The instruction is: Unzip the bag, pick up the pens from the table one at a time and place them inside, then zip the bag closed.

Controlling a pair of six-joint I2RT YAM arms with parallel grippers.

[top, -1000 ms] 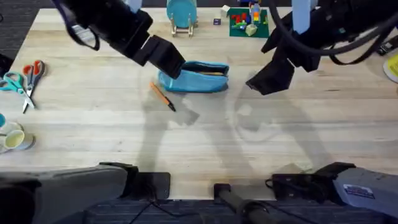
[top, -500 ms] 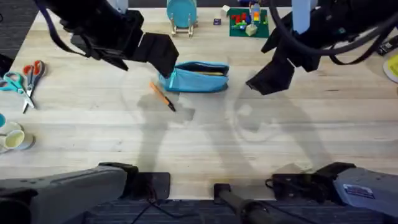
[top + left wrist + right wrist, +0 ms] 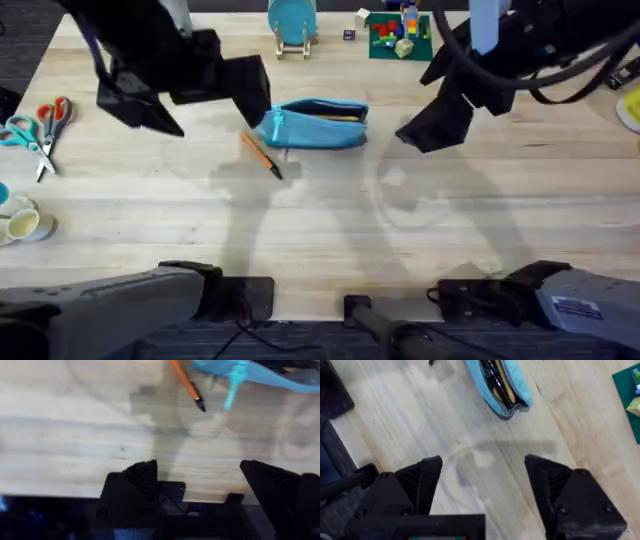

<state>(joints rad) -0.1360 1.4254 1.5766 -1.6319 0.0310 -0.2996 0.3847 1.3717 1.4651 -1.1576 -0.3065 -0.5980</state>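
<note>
Where we look from overhead, left to right:
Scissors [image 3: 40, 128]: we see them flat near the counter's [image 3: 330, 225] left edge.
Left hand [image 3: 250, 88]: released, fingers [image 3: 135, 477] spread with nothing between them; we find it above the counter just left of the bag.
Orange pen [image 3: 261, 154]: lying slantwise on the counter, its upper end close to the bag's left end.
Bag [image 3: 314, 123]: light blue, resting mid-counter, zipper open; we make out a yellowish pen [image 3: 506, 385] and dark shapes inside.
Right hand [image 3: 432, 128]: released, empty, raised to the bag's right, apart from it.
</note>
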